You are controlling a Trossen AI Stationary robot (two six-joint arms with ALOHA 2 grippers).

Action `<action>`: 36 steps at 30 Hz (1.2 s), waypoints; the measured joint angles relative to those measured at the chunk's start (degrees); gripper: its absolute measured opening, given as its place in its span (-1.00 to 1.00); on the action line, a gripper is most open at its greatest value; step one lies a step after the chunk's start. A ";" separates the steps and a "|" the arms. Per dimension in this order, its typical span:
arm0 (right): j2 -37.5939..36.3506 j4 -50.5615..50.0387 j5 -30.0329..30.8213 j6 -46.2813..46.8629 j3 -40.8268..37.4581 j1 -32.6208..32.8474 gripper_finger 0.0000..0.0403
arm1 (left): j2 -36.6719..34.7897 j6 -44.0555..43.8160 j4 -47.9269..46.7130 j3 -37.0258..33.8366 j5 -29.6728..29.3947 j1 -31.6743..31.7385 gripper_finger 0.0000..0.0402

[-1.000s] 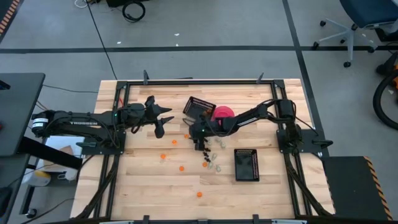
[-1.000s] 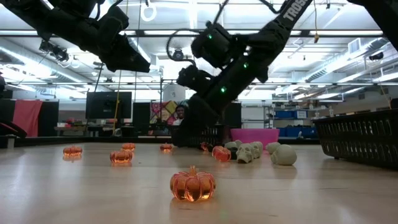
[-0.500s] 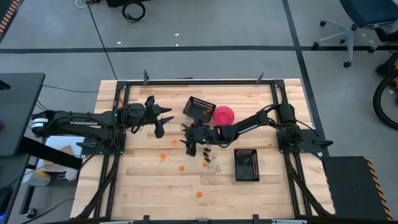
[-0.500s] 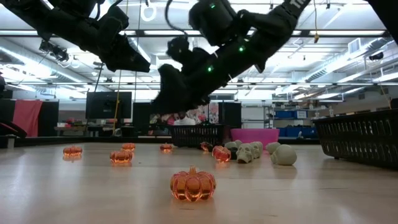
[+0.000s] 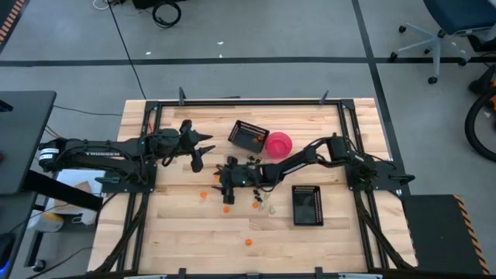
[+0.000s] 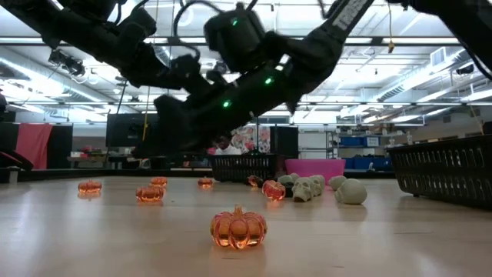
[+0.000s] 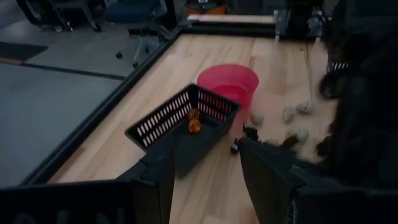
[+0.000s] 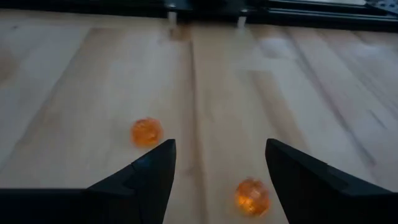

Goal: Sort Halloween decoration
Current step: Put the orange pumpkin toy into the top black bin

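From above, the right hand (image 5: 227, 188) covers the counter (image 5: 178, 232) under it, hiding any trinket there. Black trinkets (image 5: 249, 163) beside the arm are too small to tell apart. Low down, the near basket (image 6: 450, 173) is cut off at the right.

Over the last second the right arm stretches farther across the table toward the left arm's side: its gripper (image 5: 227, 188), which sat just in front of the pink bowl (image 5: 279, 142) beside the small heap of black and pale trinkets (image 5: 262, 203), now hangs beyond that heap, over the scattered orange pumpkins (image 5: 204, 195). Seen from table height, the arm's dark bulk slides sideways, uncovering the far mesh basket (image 6: 244, 167) it was hiding. The fingers (image 8: 142, 176) stand apart, two orange pumpkins (image 8: 146, 132) on the wood ahead of them
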 joint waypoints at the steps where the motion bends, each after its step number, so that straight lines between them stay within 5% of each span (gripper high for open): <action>1: 0.51 0.28 -0.95 -0.13 0.19 -0.61 0.25 | -0.47 -0.18 -1.07 0.06 0.00 0.00 -0.23; 11: 5.28 2.23 -10.70 1.20 0.32 -4.19 0.22 | -5.80 -3.89 -11.67 0.48 0.01 -0.36 -0.23; 29: 3.60 -4.47 -10.46 -3.85 -0.03 -4.07 -0.41 | -5.65 -4.57 -12.80 2.28 0.02 -0.85 -0.23; 36: -1.45 -15.34 -8.62 -6.07 -0.38 -4.22 -0.45 | -5.63 -4.45 -12.70 2.28 0.00 -0.83 -0.23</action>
